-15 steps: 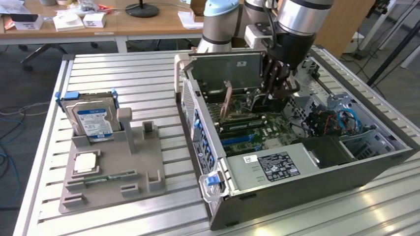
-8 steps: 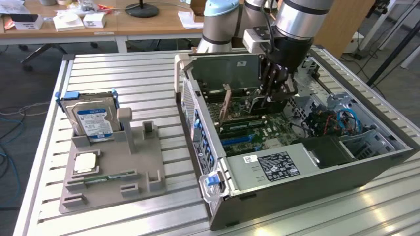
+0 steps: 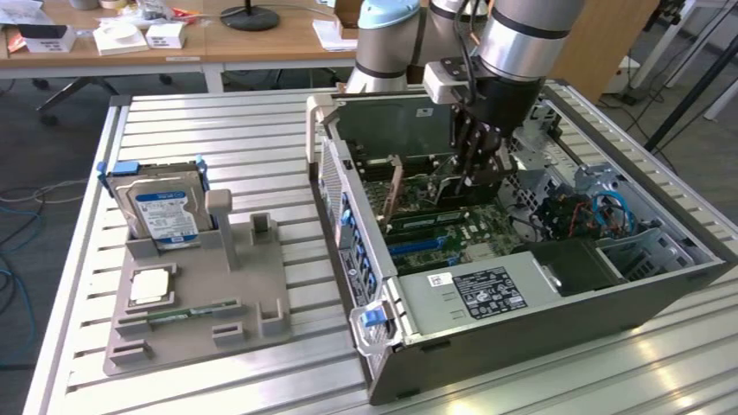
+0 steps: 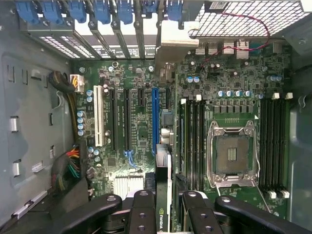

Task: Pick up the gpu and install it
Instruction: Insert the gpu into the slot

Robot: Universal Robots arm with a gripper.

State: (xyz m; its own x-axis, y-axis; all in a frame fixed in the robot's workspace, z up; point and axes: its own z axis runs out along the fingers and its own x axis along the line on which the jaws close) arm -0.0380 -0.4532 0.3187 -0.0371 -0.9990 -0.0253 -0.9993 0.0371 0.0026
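Black gpu (image 4: 163, 178): upright on edge inside the open computer case (image 3: 542, 333), over the motherboard (image 4: 234, 105), in line with its blue slot (image 4: 155, 114); seated or not, cannot tell.
Hand (image 4: 165, 204): clamped on the gpu's edge.
Worktop (image 3: 207, 130): grey holder (image 3: 237, 290) with hard drive (image 3: 165, 216), at the exterior view's left of the case.

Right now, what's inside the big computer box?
A green motherboard, a power supply and cables. The gripper holds the gpu in there too. What lies right under the gpu is covered.
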